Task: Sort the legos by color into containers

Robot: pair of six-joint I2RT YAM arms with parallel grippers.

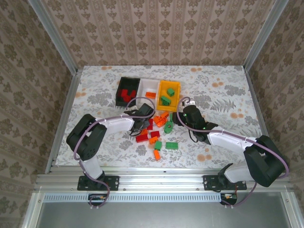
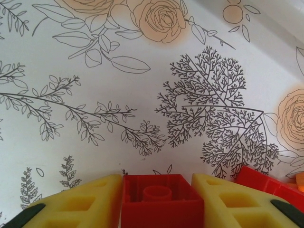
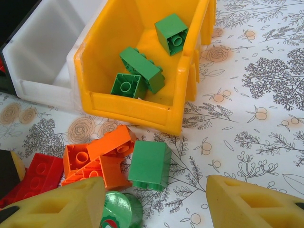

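Red lego [image 2: 159, 203] sits clamped in the left pincer [image 2: 156, 190], while the right pincer [image 3: 154, 190] gapes apart

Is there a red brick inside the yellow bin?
No, the yellow bin holds three green bricks and nothing red.

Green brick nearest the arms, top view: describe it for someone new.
Find the row of three bins at the centre, then come nearer, across the pile of loose bricks. On the pile's near right edge lies an oblong green brick. Unlike the other loose greens, it appears to touch no other brick.
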